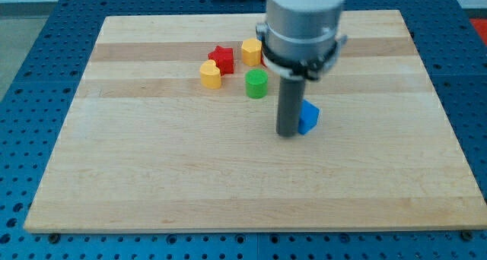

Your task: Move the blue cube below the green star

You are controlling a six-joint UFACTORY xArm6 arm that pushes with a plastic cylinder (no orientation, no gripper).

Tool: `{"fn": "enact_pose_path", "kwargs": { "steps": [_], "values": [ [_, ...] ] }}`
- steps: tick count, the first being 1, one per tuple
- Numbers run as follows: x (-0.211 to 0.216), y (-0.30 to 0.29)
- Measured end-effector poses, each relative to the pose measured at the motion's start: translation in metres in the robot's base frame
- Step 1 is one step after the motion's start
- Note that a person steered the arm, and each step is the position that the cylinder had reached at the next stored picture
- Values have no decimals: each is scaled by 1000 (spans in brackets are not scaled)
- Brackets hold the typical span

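The blue cube lies right of the board's centre. My tip stands on the board against the cube's left side, partly covering it. No green star shows; the arm's grey body hides part of the board near the view's top. A green cylinder stands up and to the left of the tip.
A red star, a yellow hexagon and a rounded yellow block cluster near the green cylinder. A sliver of red shows at the arm's left edge. The wooden board sits on a blue perforated table.
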State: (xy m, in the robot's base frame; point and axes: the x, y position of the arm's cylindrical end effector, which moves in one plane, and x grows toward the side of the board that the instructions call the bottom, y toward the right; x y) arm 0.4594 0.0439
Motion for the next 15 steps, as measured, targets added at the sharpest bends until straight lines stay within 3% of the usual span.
{"fn": "enact_pose_path", "kwargs": {
  "steps": [1, 4, 7, 13, 14, 15],
  "values": [
    [-17, -2],
    [42, 14],
    [-16, 35],
    [-25, 30],
    [-20, 30],
    [24, 30]
  ]
}}
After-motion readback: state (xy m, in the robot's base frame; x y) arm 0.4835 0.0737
